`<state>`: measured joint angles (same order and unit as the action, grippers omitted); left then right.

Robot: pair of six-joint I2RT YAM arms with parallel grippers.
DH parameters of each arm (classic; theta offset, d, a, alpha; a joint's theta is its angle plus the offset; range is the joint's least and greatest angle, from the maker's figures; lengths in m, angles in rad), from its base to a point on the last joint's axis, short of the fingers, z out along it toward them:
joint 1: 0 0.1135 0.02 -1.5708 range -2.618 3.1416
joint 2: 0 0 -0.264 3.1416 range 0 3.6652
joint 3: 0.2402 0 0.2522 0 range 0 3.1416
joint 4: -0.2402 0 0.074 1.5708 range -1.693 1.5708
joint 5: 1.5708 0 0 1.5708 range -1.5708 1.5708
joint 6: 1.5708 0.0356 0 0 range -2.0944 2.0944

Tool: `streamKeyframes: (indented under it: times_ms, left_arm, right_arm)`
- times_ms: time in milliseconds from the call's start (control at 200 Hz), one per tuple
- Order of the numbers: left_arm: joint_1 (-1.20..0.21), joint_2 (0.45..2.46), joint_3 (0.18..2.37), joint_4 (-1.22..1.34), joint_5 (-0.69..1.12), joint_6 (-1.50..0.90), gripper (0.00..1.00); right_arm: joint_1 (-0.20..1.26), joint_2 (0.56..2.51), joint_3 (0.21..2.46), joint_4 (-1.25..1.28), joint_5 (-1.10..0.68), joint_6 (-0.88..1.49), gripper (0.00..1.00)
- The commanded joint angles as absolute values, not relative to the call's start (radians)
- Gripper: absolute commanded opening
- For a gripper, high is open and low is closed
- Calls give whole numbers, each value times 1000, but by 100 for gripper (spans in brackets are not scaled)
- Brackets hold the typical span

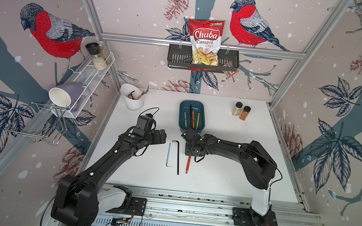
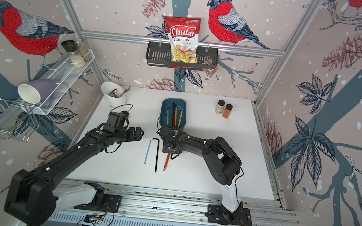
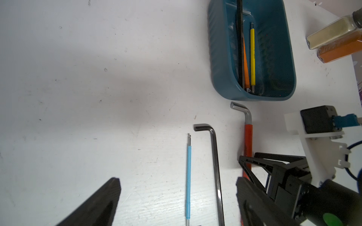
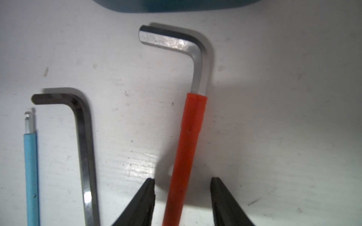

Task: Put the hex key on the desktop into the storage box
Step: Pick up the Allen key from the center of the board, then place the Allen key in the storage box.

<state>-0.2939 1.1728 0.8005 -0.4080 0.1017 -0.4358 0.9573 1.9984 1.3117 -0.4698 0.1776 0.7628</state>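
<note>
The large flat matte white table [image 1: 227, 169] carries everything. Toward its far side sits the dark teal shallow plastic storage box [image 3: 215, 58] with rounded corners, and several hex keys already lie lengthwise inside it.

The right end effector [image 4: 182, 180] is low over the table just in front of the box. Its jaws are parted and grip nothing, with one black finger [image 4: 146, 195] on each side of the red-sleeved steel hex key [image 4: 189, 137]. The left end effector [image 1: 163, 136] hangs near the row of keys, wide apart and empty.

The red-sleeved key lies flat on the table. Its bare bent end is turned toward the box wall, near it but not touching. Beside it lies a plain black steel hex key [image 4: 84, 146], and beyond that a thin blue-sleeved hex key [image 4: 30, 166]. All three run roughly parallel and do not touch.

The step in hand appears to be closing on the red sleeve. The sleeve sits closer to one finger than the other and runs slightly askew to the jaws, so a slow close should let it centre rather than roll out. The fingertips should be down at table level, since a round shaft caught too high may squirt free. The black key is near enough that the outer finger must stay clear of it. Once lifted, the key probably needs to be lined up with the box's long side to drop in cleanly.
</note>
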Motion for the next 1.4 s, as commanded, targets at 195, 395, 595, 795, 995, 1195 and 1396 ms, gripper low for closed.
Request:
streamKeyframes:
  times_ms: [195,395,595,795,995,1195,1396]
  left_arm:
    - [-294,1187,814,-415,74,-417,96]
    - [-293,1205,817,-413,72,-415,96]
    - [-293,1219,822,-409,82,-411,96]
    - [-275,1211,827,-383,150,-404,95]
    - [-276,1170,807,-359,152,-463,96]
    - [-276,1159,780,-301,223,-556,95]
    - [-286,1212,819,-311,265,-580,95]
  right_arm:
    - [976,2085,1304,-510,119,767,36]
    - [973,2041,1268,-479,132,773,9]
    - [953,1905,1189,-379,104,778,0]
    - [921,1783,1129,-308,73,773,0]
    - [890,1681,1050,-214,33,783,0]
    - [866,1660,1046,-139,-4,757,0]
    - [847,1670,1132,-143,-32,707,0]
